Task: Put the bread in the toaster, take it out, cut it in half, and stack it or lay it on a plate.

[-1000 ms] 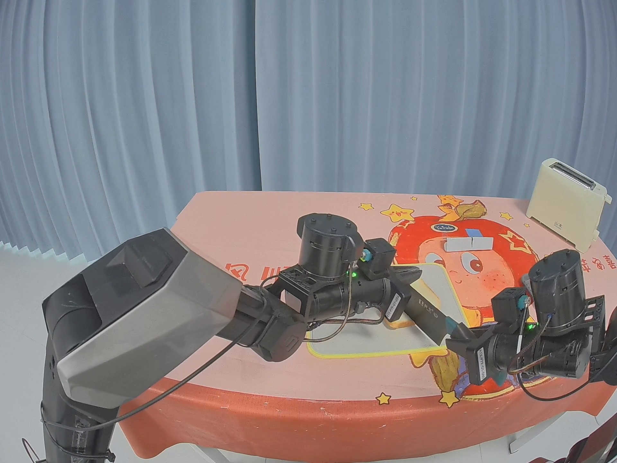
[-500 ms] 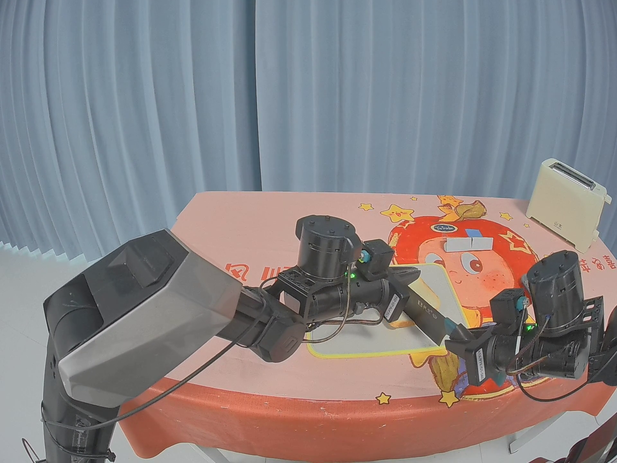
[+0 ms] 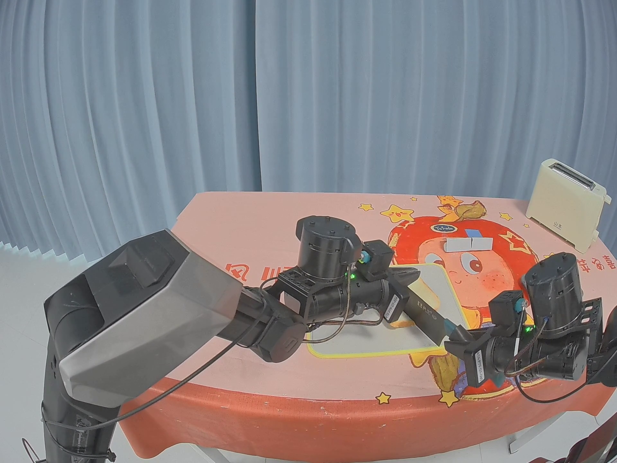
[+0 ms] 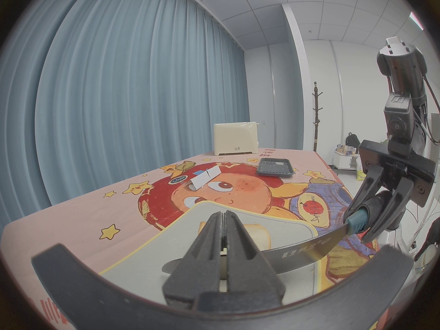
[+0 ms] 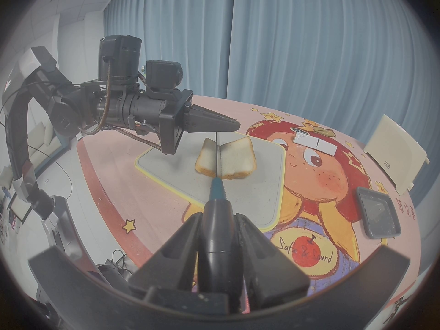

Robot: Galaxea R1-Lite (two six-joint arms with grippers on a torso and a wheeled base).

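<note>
A slice of bread [image 5: 229, 159] lies on the grey, yellow-edged cutting board [image 5: 256, 193] in the middle of the table. My right gripper [image 5: 219, 216] is shut on the black handle of a knife [image 5: 215, 193]. The blade [image 4: 302, 250] stands edge-down across the middle of the slice. My left gripper [image 4: 224, 216] is shut, with its tip [image 5: 231, 125] just above the bread's far edge. In the head view the left gripper [image 3: 411, 278] covers most of the bread, and the right gripper [image 3: 459, 342] is at the board's right corner. The cream toaster [image 3: 565, 204] stands at the far right.
A small black plate [image 5: 378, 211] sits on the table to the right of the board, on the toaster's side. Small white and blue cards [image 3: 469, 244] lie beyond the board. The table's front edge [image 3: 360, 413] is close behind the right gripper.
My right gripper has stayed almost in place with the knife. The left arm has barely moved.
</note>
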